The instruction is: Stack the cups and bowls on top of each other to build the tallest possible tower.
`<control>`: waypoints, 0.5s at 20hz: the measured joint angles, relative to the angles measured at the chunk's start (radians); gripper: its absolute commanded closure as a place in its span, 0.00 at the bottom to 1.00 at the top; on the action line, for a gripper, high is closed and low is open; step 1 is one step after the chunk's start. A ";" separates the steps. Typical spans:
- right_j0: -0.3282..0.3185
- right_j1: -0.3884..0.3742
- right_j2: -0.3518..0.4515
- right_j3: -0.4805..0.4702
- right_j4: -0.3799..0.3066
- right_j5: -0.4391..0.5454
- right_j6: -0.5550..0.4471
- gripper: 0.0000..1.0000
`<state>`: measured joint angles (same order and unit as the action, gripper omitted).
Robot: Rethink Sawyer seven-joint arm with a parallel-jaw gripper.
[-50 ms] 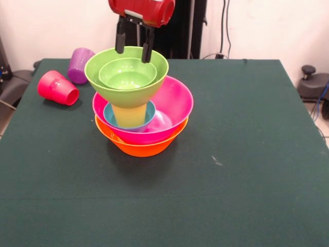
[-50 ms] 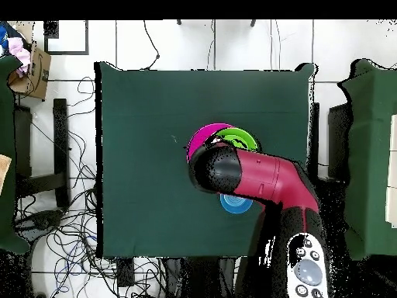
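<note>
The tower stands left of the table's centre. Its base is an orange bowl (image 1: 139,147) with a pink bowl (image 1: 177,103) nested in it. Inside the pink one sits a blue bowl (image 1: 109,116) holding a yellow cup (image 1: 128,116). A medium green bowl (image 1: 115,85) rests on the cup, with a small green bowl (image 1: 127,74) inside it. My gripper (image 1: 134,49) hangs open over the far rim of the medium green bowl, both fingers just inside the rim. A red cup (image 1: 57,88) and a purple cup (image 1: 80,65) lie on their sides at the far left.
In the overhead view the arm (image 2: 256,177) covers most of the tower; only the pink bowl (image 2: 200,137) and a green bowl (image 2: 240,138) peek out. Another blue bowl (image 2: 235,204) lies by the arm. The dark green table (image 1: 247,154) is ringed by floor cables (image 2: 62,233).
</note>
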<state>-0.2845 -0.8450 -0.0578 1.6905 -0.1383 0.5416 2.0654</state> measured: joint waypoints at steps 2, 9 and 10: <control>0.001 -0.001 -0.002 0.000 0.000 0.000 0.000 0.00; 0.000 -0.018 -0.003 0.000 0.000 0.000 0.000 0.00; 0.000 -0.023 -0.003 0.000 0.000 0.000 0.000 0.00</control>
<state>-0.2841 -0.8679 -0.0604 1.6902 -0.1382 0.5421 2.0654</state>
